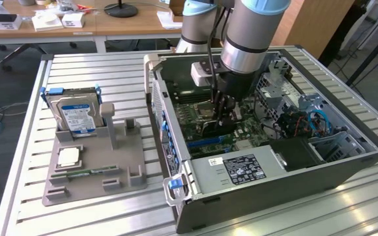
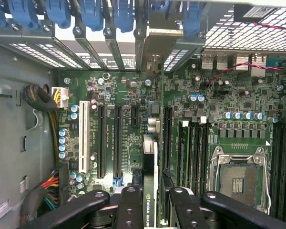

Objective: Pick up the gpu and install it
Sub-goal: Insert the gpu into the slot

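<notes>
Silvery slatted metal table [image 1: 97, 69] carries the work in the exterior view, with wooden desks [image 1: 130, 24] behind. On it sits an open dark grey computer case [image 1: 346, 167], and the black-fingered gripper [image 1: 225, 115] reaches down inside it, over the green motherboard [image 1: 205, 113]. Just below its fingertips hangs the thin black gpu [image 1: 214, 129]. Well apart from the gripper, toward the exterior view's left, a grey plastic tray [image 1: 97, 157] holds an upright blue-labelled silver hard drive [image 1: 77, 115], a square processor chip [image 1: 69, 156] and a slim green memory stick [image 1: 87, 172].

From the wrist, the gripper [image 2: 153, 191] is clamped narrowly on the gpu [image 2: 150, 205], seen edge-on, over the motherboard's [image 2: 128, 95] long expansion slots. Whether it is seated I cannot tell. An empty processor socket [image 2: 238, 176] lies beside the gripper.
</notes>
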`<state>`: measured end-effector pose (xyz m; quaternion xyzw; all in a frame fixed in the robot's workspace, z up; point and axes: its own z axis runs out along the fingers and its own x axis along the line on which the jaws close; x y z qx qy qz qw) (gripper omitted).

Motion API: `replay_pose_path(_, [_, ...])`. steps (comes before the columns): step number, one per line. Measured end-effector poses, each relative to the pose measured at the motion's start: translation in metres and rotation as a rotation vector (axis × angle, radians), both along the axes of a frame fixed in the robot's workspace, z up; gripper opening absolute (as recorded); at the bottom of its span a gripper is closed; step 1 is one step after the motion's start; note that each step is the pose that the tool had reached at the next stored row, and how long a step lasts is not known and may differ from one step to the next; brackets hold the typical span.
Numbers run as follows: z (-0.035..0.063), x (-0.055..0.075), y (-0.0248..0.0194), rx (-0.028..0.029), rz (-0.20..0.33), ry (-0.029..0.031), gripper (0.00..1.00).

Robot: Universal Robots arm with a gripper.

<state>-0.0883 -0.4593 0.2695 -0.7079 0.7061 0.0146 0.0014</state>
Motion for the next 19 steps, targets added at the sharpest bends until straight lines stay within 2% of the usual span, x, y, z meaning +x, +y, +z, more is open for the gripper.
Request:
replay_pose_path(4, [-0.0042,-0.0002,0.0,0.0001,0.0,0.0,0.26])
replay_pose_path(19, [-0.0104,-0.0005,0.0,-0.0002,0.0,0.0001,0.26])
